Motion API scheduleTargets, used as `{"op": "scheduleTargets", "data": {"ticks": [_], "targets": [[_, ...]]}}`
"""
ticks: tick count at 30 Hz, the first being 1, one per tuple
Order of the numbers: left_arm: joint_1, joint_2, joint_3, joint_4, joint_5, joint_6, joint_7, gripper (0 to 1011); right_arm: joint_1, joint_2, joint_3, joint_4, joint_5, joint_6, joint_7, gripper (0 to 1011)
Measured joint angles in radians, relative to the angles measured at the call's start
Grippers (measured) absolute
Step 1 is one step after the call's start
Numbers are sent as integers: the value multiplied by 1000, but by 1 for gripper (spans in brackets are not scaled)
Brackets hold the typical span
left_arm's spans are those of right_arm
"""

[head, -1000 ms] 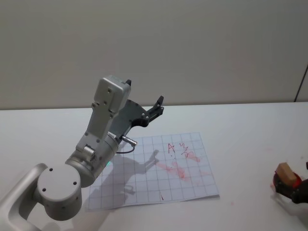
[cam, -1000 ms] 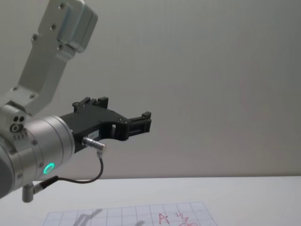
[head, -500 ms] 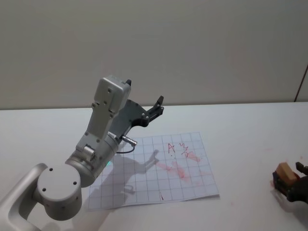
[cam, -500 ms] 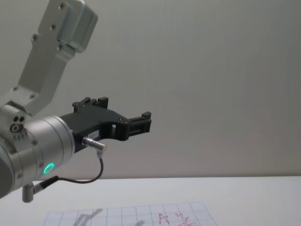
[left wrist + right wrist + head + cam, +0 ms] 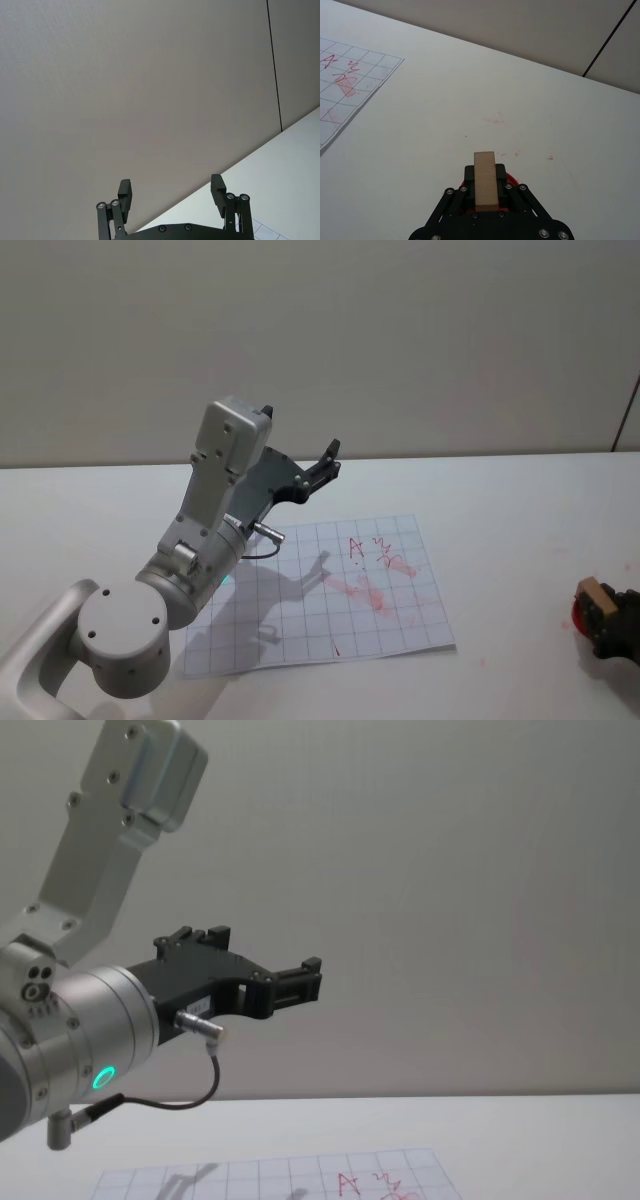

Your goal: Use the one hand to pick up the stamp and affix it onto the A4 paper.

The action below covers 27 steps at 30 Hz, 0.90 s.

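The stamp [image 5: 484,179], a tan block, sits between the black fingers of my right gripper [image 5: 485,189], which is shut on it just above the white table, with a red piece [image 5: 511,178] showing beneath. In the head view the stamp [image 5: 594,597] and right gripper [image 5: 612,621] are at the far right edge, well to the right of the A4 paper [image 5: 320,590]. The paper [image 5: 340,95] is a white blue-gridded sheet with red marks. My left gripper [image 5: 326,464] is open, held high over the paper's far edge, its two fingers spread [image 5: 171,192].
The white table [image 5: 500,510] spreads around the paper, with faint red smudges [image 5: 507,152] near the stamp. A plain wall stands behind. The left arm's grey links [image 5: 90,870] rise above the table's left half.
The right gripper with the stamp has shifted slightly at the right edge of the head view. The left arm has not moved.
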Motion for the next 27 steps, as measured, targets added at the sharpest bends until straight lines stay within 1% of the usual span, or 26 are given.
{"op": "scheduleTargets", "data": {"ticks": [2, 10, 11, 13, 20, 22, 25, 27], "targets": [[0, 0, 0, 0, 0, 0, 0, 1001, 0, 0, 0, 0, 0, -1, 1, 223], [0, 0, 0, 0, 0, 0, 0, 1001, 6, -4, 1, -4, 0, -25, 9, 219], [0, 0, 0, 0, 0, 0, 0, 1001, 11, -7, 1, -8, 4, -38, 17, 219], [0, 0, 0, 0, 0, 0, 0, 1001, 15, -10, 1, -12, 8, -47, 23, 220], [0, 0, 0, 0, 0, 0, 0, 1001, 49, -33, -6, -28, 30, -92, 78, 220], [0, 0, 0, 0, 0, 0, 0, 1001, 57, -38, -9, -30, 34, -98, 92, 219], [0, 0, 0, 0, 0, 0, 0, 1001, 81, -56, -19, -31, 41, -112, 131, 220], [0, 0, 0, 0, 0, 0, 0, 1001, 90, -63, -24, -31, 43, -115, 146, 220]]}}
